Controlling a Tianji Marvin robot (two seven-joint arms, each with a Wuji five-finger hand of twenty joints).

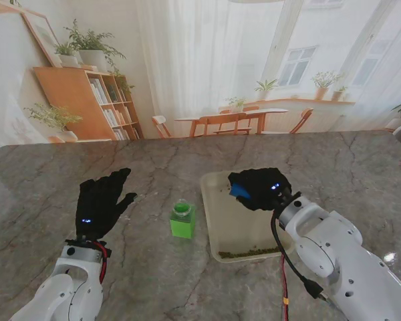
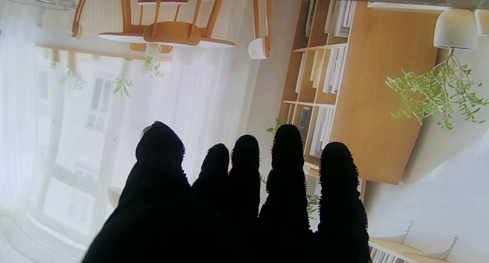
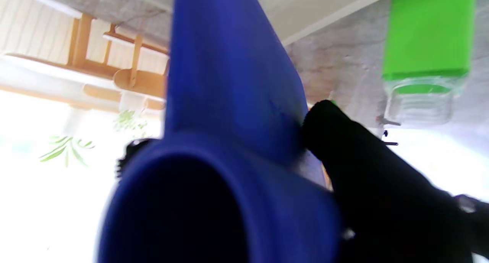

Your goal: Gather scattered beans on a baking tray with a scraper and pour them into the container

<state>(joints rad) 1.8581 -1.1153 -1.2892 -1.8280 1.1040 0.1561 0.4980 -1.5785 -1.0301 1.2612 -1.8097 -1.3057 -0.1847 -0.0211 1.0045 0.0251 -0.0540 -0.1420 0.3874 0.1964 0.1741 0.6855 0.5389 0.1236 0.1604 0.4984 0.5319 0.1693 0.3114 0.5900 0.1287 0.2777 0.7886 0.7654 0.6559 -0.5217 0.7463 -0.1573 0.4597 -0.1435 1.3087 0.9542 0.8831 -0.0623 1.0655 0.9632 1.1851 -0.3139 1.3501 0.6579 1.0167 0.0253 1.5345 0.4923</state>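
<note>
The marble tabletop (image 1: 187,281) takes up most of what I can see, grey-brown with dark veins, running from the near edge out to the bright room beyond. On it, to the robot's right of centre, lies the pale baking tray (image 1: 214,221), a long shallow rectangle with its short ends toward and away from me. Next in size are the two white arms coming up from the near corners.

The right hand (image 1: 259,188), gloved in black, hangs over the far half of the tray with its fingers curled tightly round the blue scraper (image 1: 240,191); only a small blue wedge pokes out on the side toward the middle of the tabletop. From the right wrist camera the scraper (image 3: 229,102) fills the view, its blade pointing toward the tray, with a black finger (image 3: 344,140) pressed against its side.

The left hand (image 1: 101,200) is well off to the left, apart from everything, flat and spread with nothing in it. The left wrist camera shows the fingers (image 2: 286,159) straight and slightly separated against the window and bookshelf.

Between the two hands, just beside the tray's left edge, stands the container (image 1: 182,221), a small green jar, upright, its mouth open. It also appears in the right wrist view (image 3: 428,37).

Smallest of all are the beans (image 1: 248,253), gathered into a thin greenish line along the tray's near end wall.
</note>
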